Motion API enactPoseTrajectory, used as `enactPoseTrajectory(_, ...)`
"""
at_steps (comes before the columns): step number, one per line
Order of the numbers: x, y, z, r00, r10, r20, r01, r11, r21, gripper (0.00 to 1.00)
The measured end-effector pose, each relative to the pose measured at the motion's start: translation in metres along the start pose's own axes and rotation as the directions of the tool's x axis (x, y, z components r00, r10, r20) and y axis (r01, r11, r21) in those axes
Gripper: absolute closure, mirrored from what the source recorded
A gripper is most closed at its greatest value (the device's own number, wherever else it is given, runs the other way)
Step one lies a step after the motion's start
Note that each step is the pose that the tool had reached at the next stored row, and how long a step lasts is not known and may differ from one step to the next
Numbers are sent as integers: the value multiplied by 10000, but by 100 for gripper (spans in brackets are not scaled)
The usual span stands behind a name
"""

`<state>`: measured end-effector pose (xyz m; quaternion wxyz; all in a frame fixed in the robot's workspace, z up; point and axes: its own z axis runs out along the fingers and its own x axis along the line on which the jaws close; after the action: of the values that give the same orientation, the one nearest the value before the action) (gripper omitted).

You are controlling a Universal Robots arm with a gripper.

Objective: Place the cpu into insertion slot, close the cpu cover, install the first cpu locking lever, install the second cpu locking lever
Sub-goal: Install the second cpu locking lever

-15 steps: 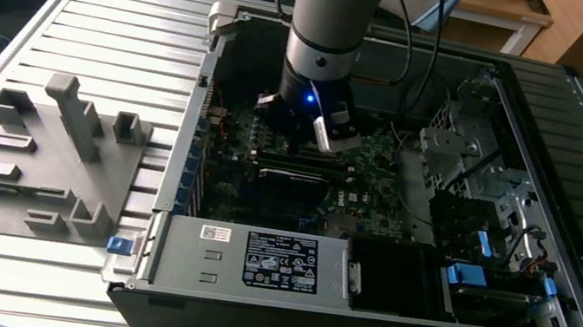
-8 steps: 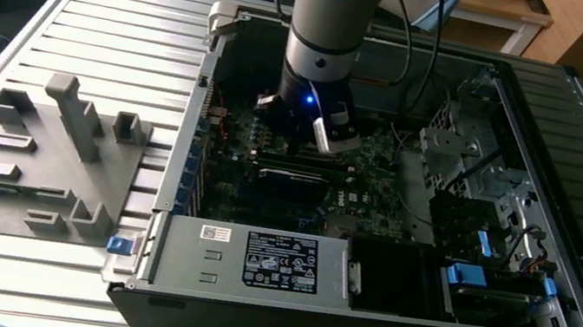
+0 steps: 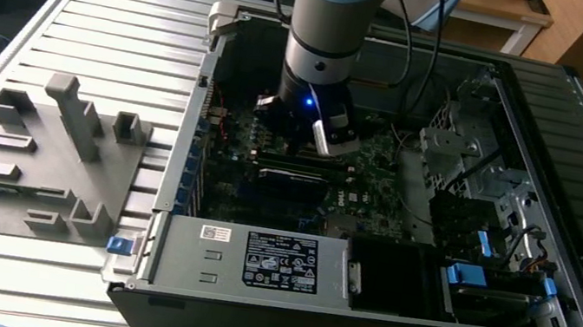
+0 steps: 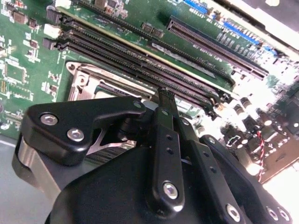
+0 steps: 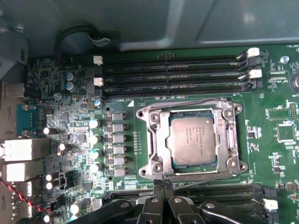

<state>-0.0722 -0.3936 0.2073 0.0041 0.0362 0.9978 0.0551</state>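
- First wrist view: the cpu (image 5: 193, 140) lies flat in the insertion slot (image 5: 161, 161), silver-grey top up, and the cpu cover (image 5: 232, 140) is down around it as a silver frame.
- Thin wire locking levers (image 5: 187, 103) run along the frame's edges, one on the memory-slot side, one on the gripper side.
- Gripper (image 5: 162, 186) sits just beside the socket's edge with its two black fingers pressed together, holding nothing.
- Long black memory slots (image 5: 173, 74) with white latches lie along the far side of the socket; a row of small silver blocks (image 5: 115, 144) flanks another side.
- Second wrist view: the black gripper linkage (image 4: 163, 140) hides most of the socket; the silver frame corner (image 4: 84, 81) shows beside the slots.
- Exterior view: the arm (image 3: 332, 21) reaches down into the open computer case (image 3: 578, 130), above the green board (image 3: 264, 186); a grey fixture block (image 3: 35, 158) stands on the slatted table at the exterior view's left.
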Motion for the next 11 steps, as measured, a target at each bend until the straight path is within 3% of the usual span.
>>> enactPoseTrajectory(3, -1, -17, 2, 10000, 2, -16, -3, 9997, -233, 89)
enactPoseTrajectory(8, 0, -47, 24, 10000, 4, -22, -4, 9995, -309, 89)
enactPoseTrajectory(9, 1, -52, 28, 10000, 4, -25, -4, 9994, -348, 89)
enactPoseTrajectory(11, 5, -57, 31, 10000, 6, -35, -8, 9988, -494, 89)
